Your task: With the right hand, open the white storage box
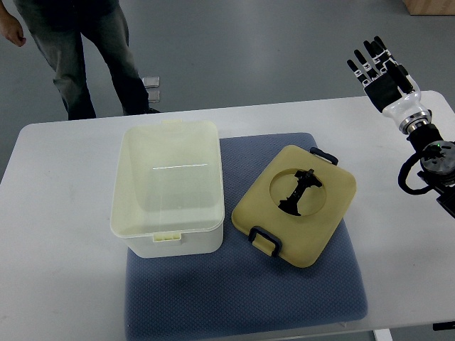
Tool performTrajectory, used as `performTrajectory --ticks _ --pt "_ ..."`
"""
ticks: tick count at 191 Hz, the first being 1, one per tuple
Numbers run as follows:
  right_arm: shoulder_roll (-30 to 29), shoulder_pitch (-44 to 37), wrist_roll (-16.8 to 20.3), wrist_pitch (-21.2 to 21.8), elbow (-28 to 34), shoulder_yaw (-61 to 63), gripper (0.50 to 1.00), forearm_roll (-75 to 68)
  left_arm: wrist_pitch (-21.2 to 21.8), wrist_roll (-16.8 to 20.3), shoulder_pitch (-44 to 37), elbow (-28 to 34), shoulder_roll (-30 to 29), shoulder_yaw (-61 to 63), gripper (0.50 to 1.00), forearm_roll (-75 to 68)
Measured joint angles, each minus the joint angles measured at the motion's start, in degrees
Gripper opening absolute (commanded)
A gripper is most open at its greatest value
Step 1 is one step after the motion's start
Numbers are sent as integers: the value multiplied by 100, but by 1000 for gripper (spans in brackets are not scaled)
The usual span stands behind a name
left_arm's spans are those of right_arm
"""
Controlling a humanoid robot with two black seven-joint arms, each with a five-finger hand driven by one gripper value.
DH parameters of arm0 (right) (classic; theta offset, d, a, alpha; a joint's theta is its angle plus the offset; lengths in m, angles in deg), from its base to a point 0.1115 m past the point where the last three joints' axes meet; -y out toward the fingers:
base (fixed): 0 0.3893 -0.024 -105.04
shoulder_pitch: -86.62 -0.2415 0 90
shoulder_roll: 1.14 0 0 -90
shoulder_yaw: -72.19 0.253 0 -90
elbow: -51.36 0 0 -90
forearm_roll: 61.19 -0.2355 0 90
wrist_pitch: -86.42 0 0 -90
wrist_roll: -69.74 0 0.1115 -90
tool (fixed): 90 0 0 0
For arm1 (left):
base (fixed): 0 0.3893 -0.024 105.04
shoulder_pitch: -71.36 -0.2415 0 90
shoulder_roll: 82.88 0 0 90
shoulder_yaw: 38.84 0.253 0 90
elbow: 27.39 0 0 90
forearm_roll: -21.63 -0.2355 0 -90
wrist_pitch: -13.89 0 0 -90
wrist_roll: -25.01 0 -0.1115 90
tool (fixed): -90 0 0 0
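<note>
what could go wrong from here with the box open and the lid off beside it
1. The lid lies tilted on the blue mat close beside the white storage box; a low sweep of the right hand back over the table could knock it.
2. A person stands just past the table's far edge, near the box, so any wide arm move toward that side may come close.

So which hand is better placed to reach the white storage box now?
The right hand. It is the only hand in view, raised over the table's far right corner, fingers spread and empty. The white storage box sits left, lid off, so the reach is long.
</note>
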Motion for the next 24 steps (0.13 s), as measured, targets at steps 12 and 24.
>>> performTrajectory --ticks 12,24 --pt "-54 12 0 0 -12 0 930 0 0 0 0 0 0 0 1000 0" --pt "-99 24 0 7 -51 0 930 0 0 0 0 0 0 0 1000 1"
